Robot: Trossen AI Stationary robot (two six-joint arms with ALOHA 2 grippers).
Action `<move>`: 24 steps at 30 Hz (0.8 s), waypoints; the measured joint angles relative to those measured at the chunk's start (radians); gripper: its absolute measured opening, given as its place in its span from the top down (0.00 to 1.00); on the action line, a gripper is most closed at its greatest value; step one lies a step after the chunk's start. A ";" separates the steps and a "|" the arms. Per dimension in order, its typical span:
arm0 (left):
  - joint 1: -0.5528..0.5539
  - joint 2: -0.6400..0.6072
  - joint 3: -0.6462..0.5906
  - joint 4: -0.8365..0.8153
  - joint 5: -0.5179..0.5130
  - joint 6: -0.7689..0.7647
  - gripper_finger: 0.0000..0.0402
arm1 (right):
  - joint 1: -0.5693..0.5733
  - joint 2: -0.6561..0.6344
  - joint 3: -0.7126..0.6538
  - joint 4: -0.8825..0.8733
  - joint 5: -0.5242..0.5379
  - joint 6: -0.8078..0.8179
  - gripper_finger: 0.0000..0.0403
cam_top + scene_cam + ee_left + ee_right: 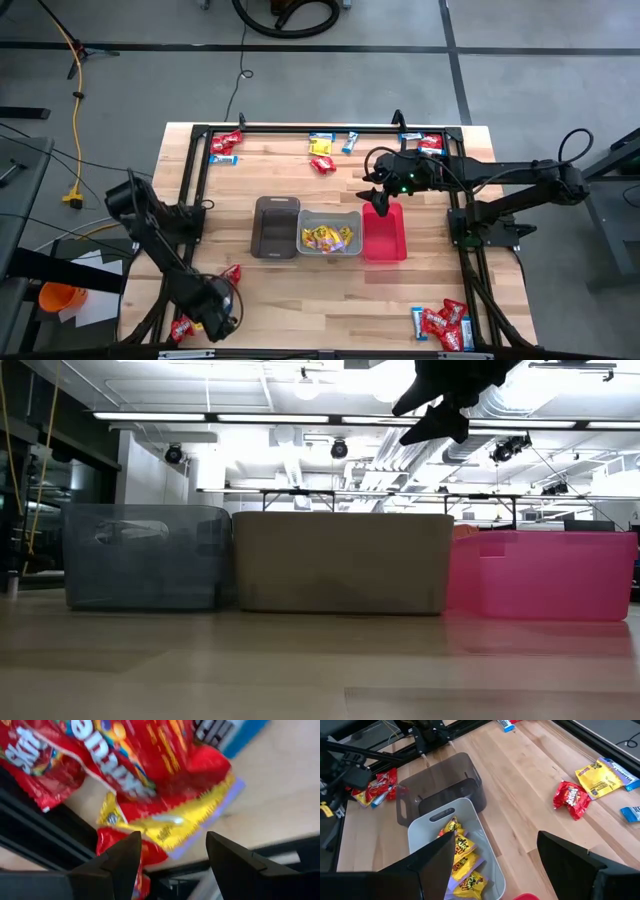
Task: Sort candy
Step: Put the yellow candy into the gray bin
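Observation:
The candy lies in small heaps on the wooden table: red and blue pieces at the near left corner (184,328), more at the near right (441,323), and others along the far edge (322,145). My left gripper (208,322) stands open over the near-left heap. In the left wrist view its fingers (172,852) frame a yellow packet (165,827) lying among red packets (125,755). My right gripper (379,196) hangs open above the far end of the pink bin (385,236), with nothing between its fingers (495,865).
Three bins stand side by side mid-table: a dark one (275,228), a grey one (330,232) holding yellow packets (462,862), and the pink one. A black frame rail (205,180) runs round the table and passes close beside the near-left heap (45,837).

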 joint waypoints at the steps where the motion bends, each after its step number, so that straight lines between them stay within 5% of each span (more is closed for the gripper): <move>1: 0.000 0.011 0.000 0.000 -0.001 0.000 0.47 | 0.000 0.000 0.000 0.000 0.000 0.000 0.31; 8: 0.000 0.063 0.001 0.019 0.006 0.023 0.54 | 0.000 0.000 0.000 0.000 0.000 0.000 0.31; 16: 0.000 0.031 0.000 0.040 -0.022 0.090 0.97 | 0.000 0.000 0.000 0.000 0.000 -0.013 0.31; 24: 0.011 -0.204 -0.001 0.042 -0.017 0.322 0.99 | 0.000 0.000 0.000 0.000 0.000 -0.038 0.31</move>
